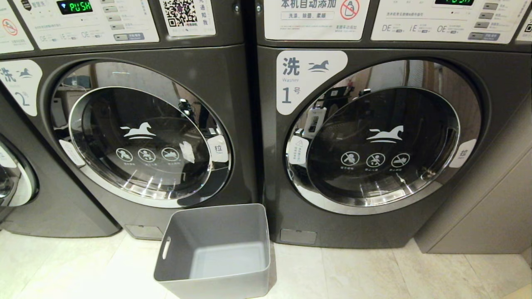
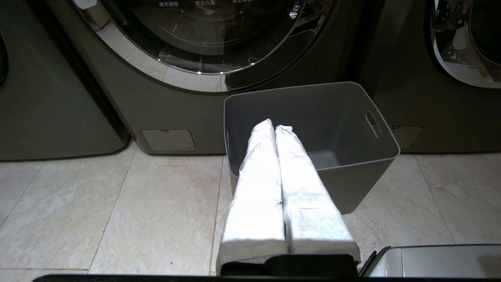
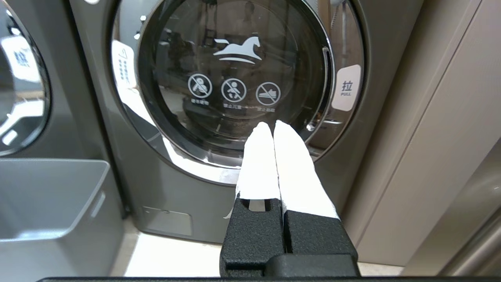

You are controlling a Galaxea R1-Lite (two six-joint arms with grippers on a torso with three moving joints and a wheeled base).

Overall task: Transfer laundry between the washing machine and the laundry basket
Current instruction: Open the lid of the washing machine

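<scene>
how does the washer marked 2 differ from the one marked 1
The washer marked 2 stands left of the washer marked 1. Its green display reads PUSH in full; the display on 1 is cut off by the frame. The laundry basket sits mostly before 2. Both are dark grey, doors shut, with horse logos.

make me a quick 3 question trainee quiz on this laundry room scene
1. True or false: the grey laundry basket is empty.
2. Which machine has the basket nearer its front: A) washing machine 2 B) washing machine 1?
3. Fill in: both round glass doors are ____.

Key
1. True
2. A
3. shut. Also, the left end effector and right end effector are shut and hold nothing.
</scene>
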